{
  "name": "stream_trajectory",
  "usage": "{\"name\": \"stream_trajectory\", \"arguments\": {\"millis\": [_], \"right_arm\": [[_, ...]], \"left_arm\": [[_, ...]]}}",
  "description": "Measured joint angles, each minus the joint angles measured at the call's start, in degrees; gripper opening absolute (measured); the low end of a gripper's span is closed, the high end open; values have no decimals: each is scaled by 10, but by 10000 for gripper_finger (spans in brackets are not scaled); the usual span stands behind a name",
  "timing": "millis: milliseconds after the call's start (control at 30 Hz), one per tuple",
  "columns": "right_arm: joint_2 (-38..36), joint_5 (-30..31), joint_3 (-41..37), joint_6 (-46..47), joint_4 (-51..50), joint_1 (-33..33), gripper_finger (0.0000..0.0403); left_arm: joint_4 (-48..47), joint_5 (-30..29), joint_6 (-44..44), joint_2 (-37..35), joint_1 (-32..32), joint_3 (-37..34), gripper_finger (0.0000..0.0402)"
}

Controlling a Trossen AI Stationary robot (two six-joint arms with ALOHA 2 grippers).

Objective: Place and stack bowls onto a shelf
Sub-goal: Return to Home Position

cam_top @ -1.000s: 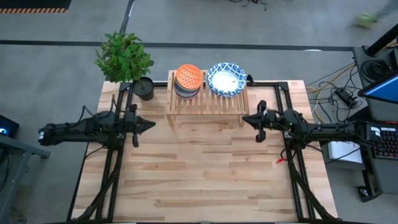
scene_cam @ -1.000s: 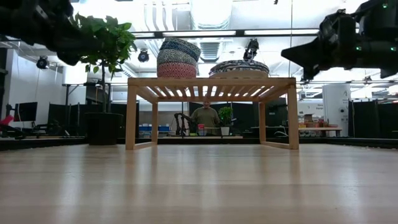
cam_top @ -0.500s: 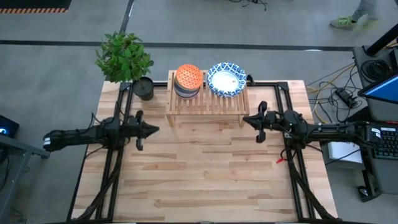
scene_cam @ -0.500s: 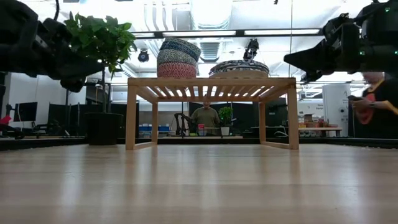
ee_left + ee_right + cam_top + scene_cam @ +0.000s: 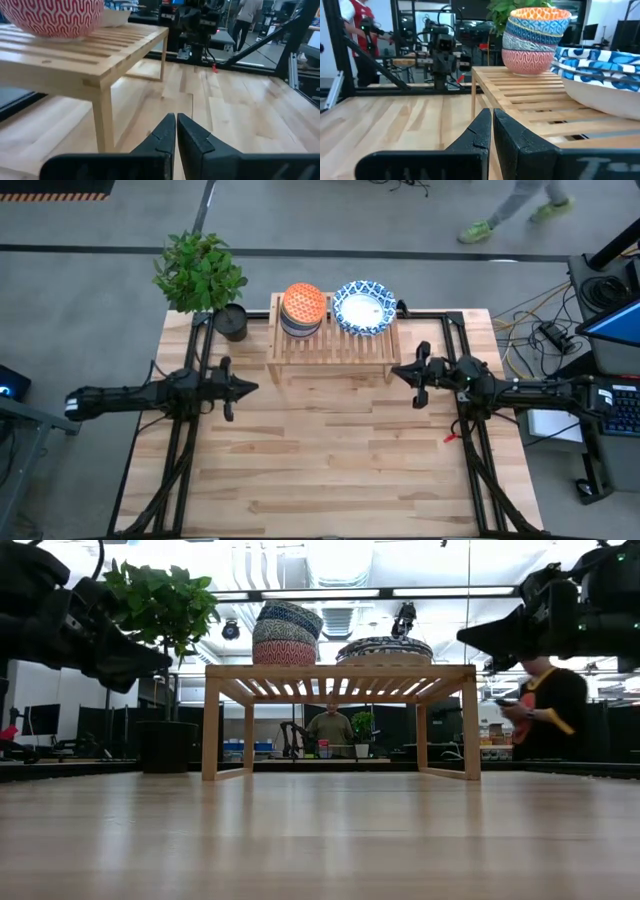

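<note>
Bowls (image 5: 303, 304) on shelf (image 5: 335, 348), well apart from left fingers (image 5: 163, 133), right fingers (image 5: 479, 128) | both closed, empty

Light-wood plank tabletop (image 5: 330, 470) stands on a grey concrete floor (image 5: 80, 290) crossed by a dark line; cables (image 5: 540, 330) lie on the floor off the tabletop's right edge; a leafy potted plant (image 5: 200, 270) occupies the far left corner; long ceiling light strips (image 5: 330, 592) run overhead; one person (image 5: 331, 728) sits among distant benches; a second person (image 5: 545, 705) stands at right, head bowed.
</note>
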Motion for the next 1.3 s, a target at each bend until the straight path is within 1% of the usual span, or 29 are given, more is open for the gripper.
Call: {"name": "stream_trajectory", "arguments": {"millis": [67, 233, 333, 500, 567, 767, 867, 1000, 1133, 1300], "right_arm": [[-13, -3, 0, 10, -1, -1, 9], [-47, -62, 0, -3, -23, -2, 9], [-62, -65, 0, -24, -53, -2, 9], [-89, -64, 0, -39, -77, -3, 9], [-98, -43, 0, -55, -87, -2, 9], [-101, 102, 0, -43, -134, -3, 9], [-100, 157, 0, -42, -164, -3, 9], [-100, 176, 0, 6, -193, -2, 9], [-100, 176, 0, 55, -198, -3, 9], [-100, 176, 0, 48, -197, -3, 9]], "left_arm": [[0, 0, -3, 7, 0, 0, 0], [0, -2, -4, 22, 0, 0, 0], [0, -3, -20, 31, 0, 0, 0], [0, -4, -89, 48, 0, 0, 0], [-4, -6, -92, 56, 0, 3, 0], [-5, -7, -92, 70, 0, 7, 0], [-4, -7, -92, 73, 0, 7, 0], [-2, -7, -92, 77, 0, 7, 0], [-1, -7, -92, 81, 0, 8, 0], [-1, -6, -92, 83, 0, 8, 0]]}}
